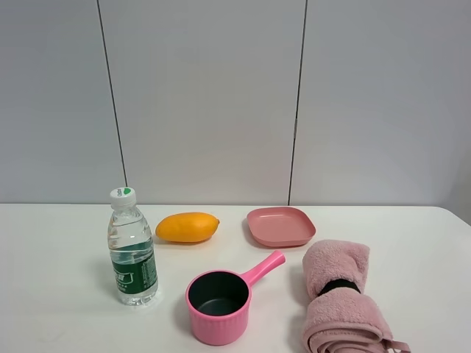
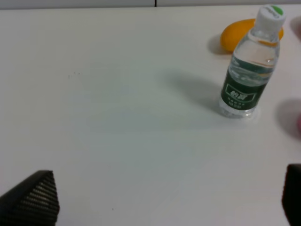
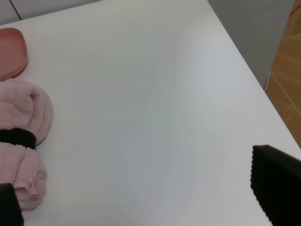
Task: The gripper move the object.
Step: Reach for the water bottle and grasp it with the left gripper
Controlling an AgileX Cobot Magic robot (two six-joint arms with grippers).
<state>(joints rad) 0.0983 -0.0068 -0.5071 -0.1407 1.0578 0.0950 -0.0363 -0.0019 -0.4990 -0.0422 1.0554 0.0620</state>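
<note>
The clear water bottle [image 1: 132,248] with a white cap and green label stands upright on the white table at the left. It also shows in the left wrist view [image 2: 248,66], far from the jaws. My left gripper [image 2: 169,200] is open and empty; only its black fingertips [image 2: 33,197] show at the frame's corners. My right gripper [image 3: 141,202] is open and empty over bare table beside the pink towel [image 3: 21,141]. Neither gripper shows in the exterior high view.
An orange-yellow mango [image 1: 188,226] lies behind the bottle. A pink saucepan [image 1: 221,298] stands at front centre, a pink plate [image 1: 280,226] behind it, and a rolled pink towel [image 1: 338,298] at front right. The table's right edge [image 3: 254,75] is near my right gripper.
</note>
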